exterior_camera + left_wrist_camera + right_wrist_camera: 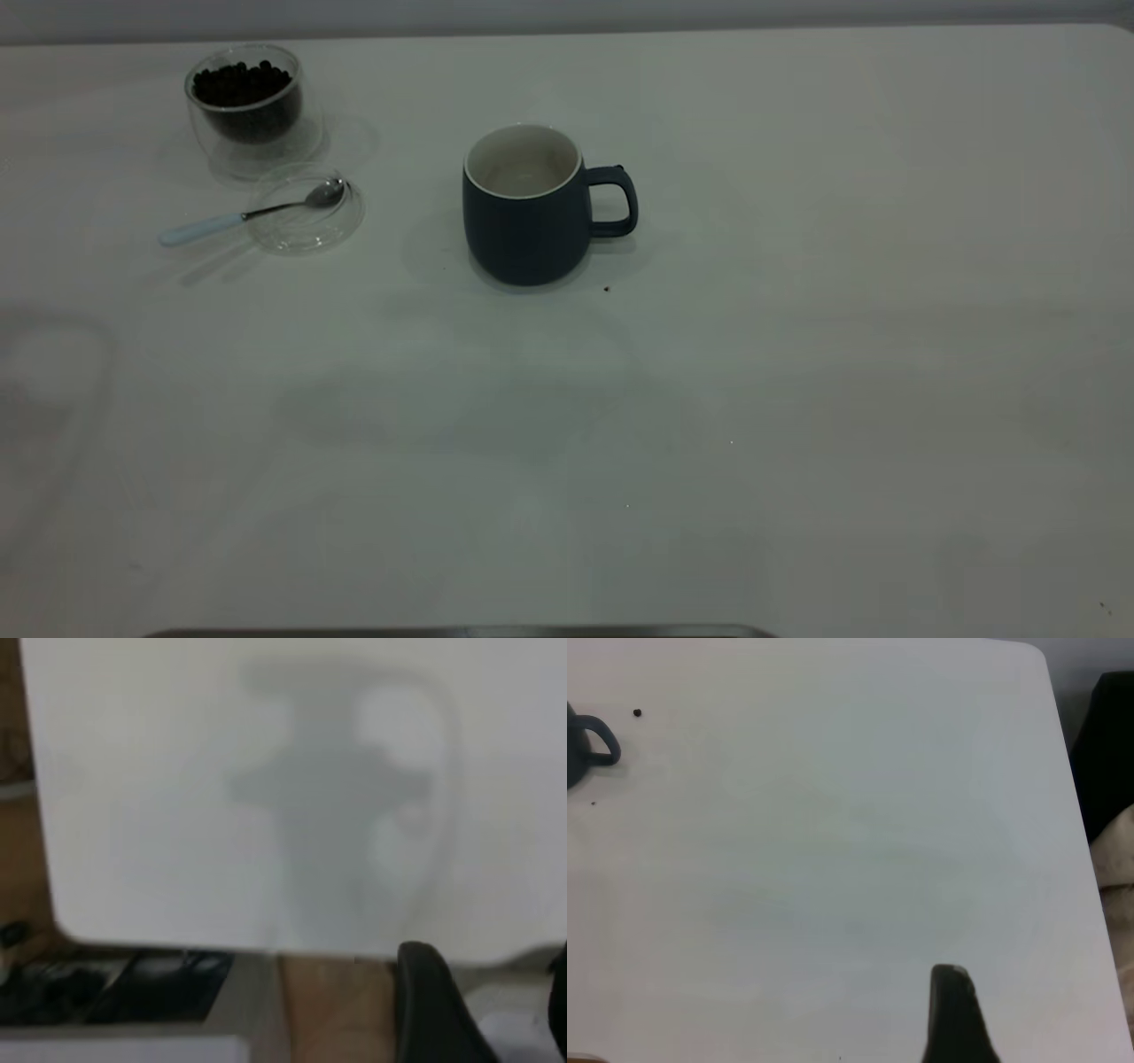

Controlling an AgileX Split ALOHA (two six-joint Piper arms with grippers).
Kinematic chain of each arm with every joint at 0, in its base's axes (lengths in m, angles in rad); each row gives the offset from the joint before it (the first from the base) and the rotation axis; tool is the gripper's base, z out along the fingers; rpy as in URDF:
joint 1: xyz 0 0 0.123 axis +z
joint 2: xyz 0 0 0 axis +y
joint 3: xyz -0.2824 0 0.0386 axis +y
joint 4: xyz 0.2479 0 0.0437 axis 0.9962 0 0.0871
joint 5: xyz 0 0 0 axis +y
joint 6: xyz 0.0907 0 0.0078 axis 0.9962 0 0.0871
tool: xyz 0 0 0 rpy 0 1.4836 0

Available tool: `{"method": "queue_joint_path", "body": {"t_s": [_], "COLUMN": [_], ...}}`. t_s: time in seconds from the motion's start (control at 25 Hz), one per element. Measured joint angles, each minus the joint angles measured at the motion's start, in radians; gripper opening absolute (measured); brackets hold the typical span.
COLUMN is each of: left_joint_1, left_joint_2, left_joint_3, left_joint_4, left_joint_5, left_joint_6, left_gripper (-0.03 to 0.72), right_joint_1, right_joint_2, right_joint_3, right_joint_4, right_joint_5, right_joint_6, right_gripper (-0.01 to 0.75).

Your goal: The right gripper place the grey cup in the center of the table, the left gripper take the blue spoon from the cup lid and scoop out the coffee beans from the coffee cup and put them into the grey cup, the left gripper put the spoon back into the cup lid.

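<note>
We log the grey cup (530,213) upright mid-table (797,399), toward the far edge, handle pointing to the right arm's side. Near the far left corner: coffee cup (246,106) with coffee beans (241,84); just beside it the cup lid (306,213), blue spoon (248,215) bowl resting inside (handle overhanging). Left gripper (443,1010): two fingers seen, right gripper (952,1014): one finger seen, fingers' state cannot be told.

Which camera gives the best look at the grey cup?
The exterior view: the grey cup stands whole and upright there, with white interior and handle visible. The right wrist view catches only its handle at the frame edge. The left wrist view shows none of it.
</note>
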Motion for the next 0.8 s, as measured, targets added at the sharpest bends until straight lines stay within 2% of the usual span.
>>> {"method": "queue_joint_path", "body": {"t_s": [0.2,0.4,0.8], "left_joint_1": [-0.080,-0.125,-0.130], "left_joint_2": [-0.130,-0.328,-0.770], "left_joint_3": [-0.001,0.034,0.403], "left_joint_4": [0.002,-0.032,-0.100], "left_joint_5": [0.014,0.014,0.015], "left_joint_6": [-0.011,-0.013,-0.038], "left_gripper": [0.387,0.384,0.381], "right_joint_1": [0.000,0.000,0.000], "right_joint_2": [0.000,0.000,0.000], "right_joint_3": [0.000,0.000,0.000], "right_joint_4": [0.000,0.000,0.000], "right_joint_5": [0.000,0.000,0.000], "right_joint_6": [0.000,0.000,0.000], "right_gripper": [0.453,0.453,0.453]}}
